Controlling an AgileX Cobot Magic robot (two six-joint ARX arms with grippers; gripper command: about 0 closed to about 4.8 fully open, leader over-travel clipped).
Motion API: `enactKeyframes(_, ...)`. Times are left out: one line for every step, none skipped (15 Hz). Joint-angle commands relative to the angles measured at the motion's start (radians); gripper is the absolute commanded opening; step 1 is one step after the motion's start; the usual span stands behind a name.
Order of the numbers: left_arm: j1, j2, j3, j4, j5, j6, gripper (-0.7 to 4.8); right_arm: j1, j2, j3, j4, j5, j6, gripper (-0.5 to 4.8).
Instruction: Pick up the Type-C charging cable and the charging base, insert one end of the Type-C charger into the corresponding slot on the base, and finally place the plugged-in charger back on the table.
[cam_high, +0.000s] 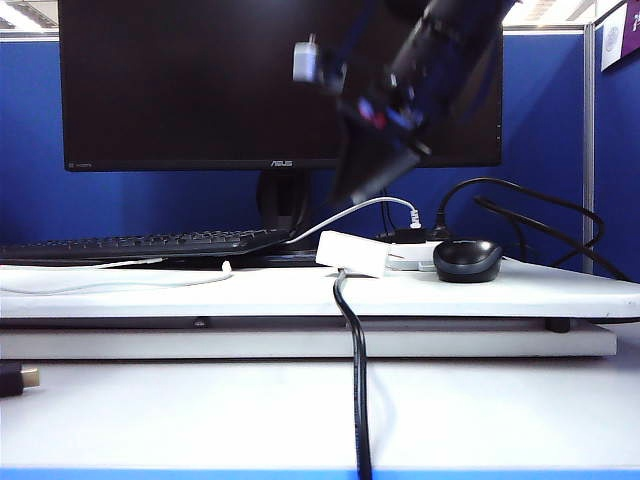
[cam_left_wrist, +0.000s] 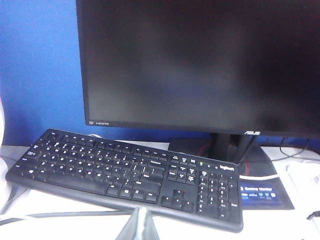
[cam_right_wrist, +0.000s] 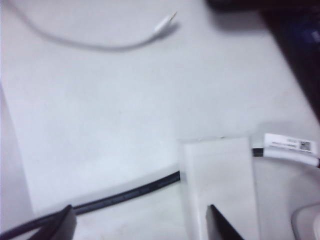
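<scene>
The right end effector (cam_right_wrist: 140, 220), fingers apart, hovers above the white rectangular plastic charging base (cam_high: 352, 253) on the white counter (cam_high: 500, 290). The thin white Type-C cable (cam_high: 150, 283) lies left. The left end effector is closed.

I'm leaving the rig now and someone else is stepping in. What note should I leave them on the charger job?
Left gripper: shut, empty, facing the keyboard.
Right gripper: open, hovering over the charging base, holding nothing.
Charging base: lying on the table in front of the monitor.
Type-C charging cable: lying loose on the table to the left of the base, plug free.
Done: nothing picked up or plugged in.
Left: grasp base and cable, insert the plug into the slot, set the plugged-in charger down.
</scene>
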Motion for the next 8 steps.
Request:
enactKeyframes(0.0,-0.001,0.003,0.005,0.005,-0.017,-0.05,0.001,0.024,0.005,0.038,0.029,-0.09,3.7)
enactKeyframes(0.0,-0.002,0.003,-0.002,0.005,-0.017,-0.05,0.0,0.038,0.005,0.067,0.059,-0.09,3.7)
enactKeyframes(0.0,-0.001,0.003,-0.008,0.015,-0.017,-0.05,0.0,0.049,0.005,0.086,0.074,-0.09,3.7)
enactKeyframes(0.0,-0.001,0.003,-0.01,0.024,-0.017,-0.05,0.0,0.058,0.005,0.097,0.076,-0.091,3.7)
enactKeyframes(0.0,-0.001,0.003,-0.012,0.024,-0.017,-0.05,-0.001,0.071,0.005,0.111,0.08,-0.091,3.7)
enactKeyframes(0.0,-0.001,0.003,-0.014,0.024,-0.017,-0.05,-0.005,0.085,0.005,0.122,0.085,-0.091,3.7)
enactKeyframes(0.0,-0.001,0.003,-0.018,0.024,-0.017,-0.05,-0.008,0.099,0.006,0.123,0.088,-0.089,3.7)
enactKeyframes(0.0,-0.001,0.003,-0.03,0.024,-0.017,-0.05,-0.012,0.114,0.006,0.124,0.103,-0.089,3.7)
